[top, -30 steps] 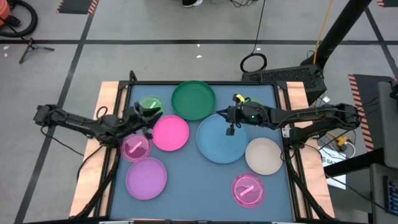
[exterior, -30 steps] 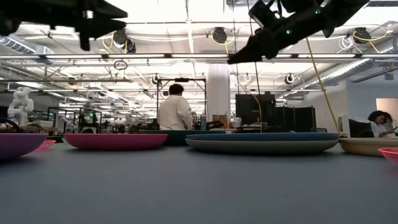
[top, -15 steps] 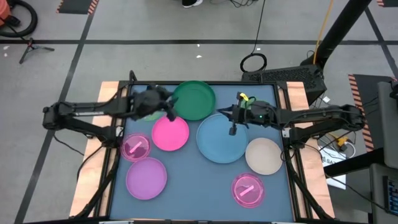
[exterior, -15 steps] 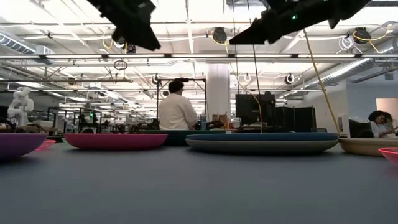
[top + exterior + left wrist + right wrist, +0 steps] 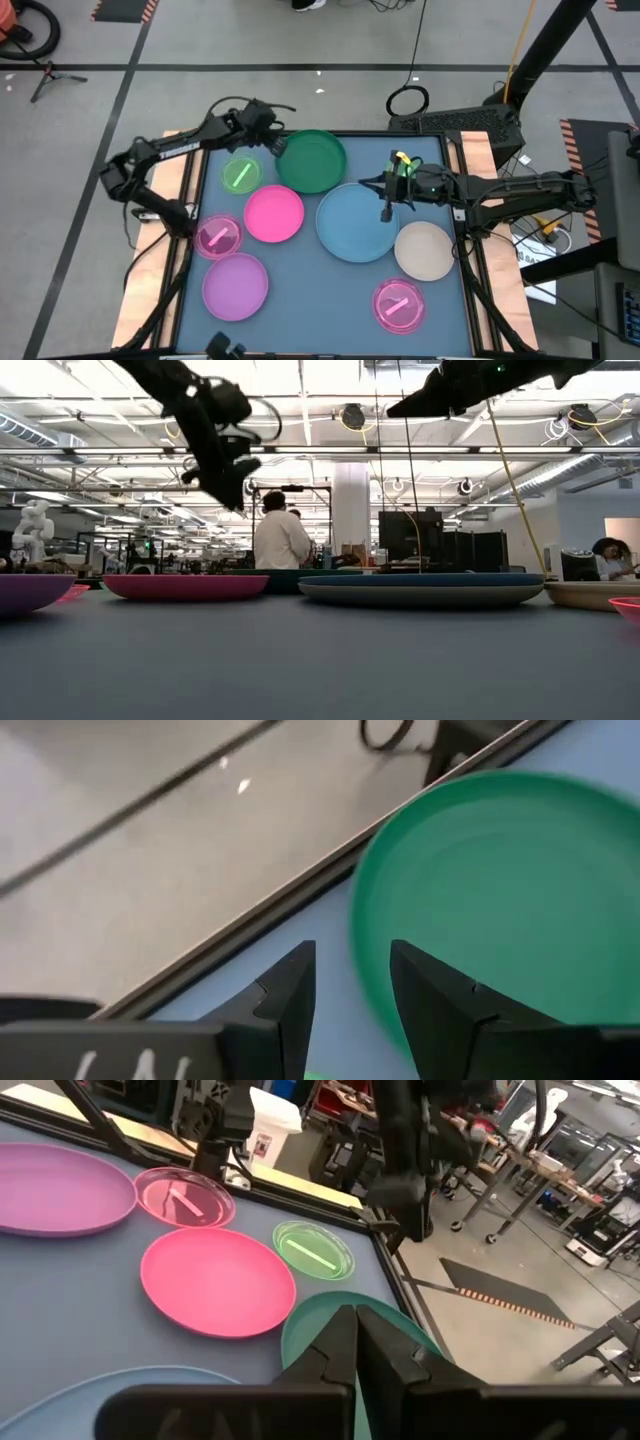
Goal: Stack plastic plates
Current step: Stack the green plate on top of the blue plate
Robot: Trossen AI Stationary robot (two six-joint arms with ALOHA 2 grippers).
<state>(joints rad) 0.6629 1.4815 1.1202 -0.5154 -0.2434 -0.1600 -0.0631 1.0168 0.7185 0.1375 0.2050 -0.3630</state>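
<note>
— Where is the left gripper [image 5: 272, 146], and how do its fingers stand?
— It hangs at the far edge of the blue-grey table [image 5: 300, 290], just beside the left rim of the round dark green plastic plate [image 5: 311, 159]. Its wrist view shows the two dark fingers [image 5: 290, 995] parted with nothing between them, and the plate's edge lies just past them.

— And the right gripper [image 5: 386, 211]?
— It hovers above the large round blue plastic plate [image 5: 352, 225], near that plate's right side, raised clear of it. Its fingers [image 5: 335, 1342] are pressed together and hold nothing.

— How do the other plates lie?
— All flat on the table and apart. The small translucent green plastic plate [image 5: 240, 174] sits left of the dark green one, close to the far left corner. The round hot pink plastic plate [image 5: 273, 214] lies between it and the blue plate, touching or nearly touching the dark green rim. At the left edge is a small translucent pink plastic plate [image 5: 218, 236], and nearer than that the round purple plastic plate [image 5: 236, 286]. The round beige plastic plate [image 5: 424, 250] lies by the right edge, just beside the blue one. A second small translucent pink plastic plate [image 5: 399, 304] sits toward the near right corner.

— Anything beyond the table?
— A person in a white top [image 5: 281, 540] stands in the room behind
</note>
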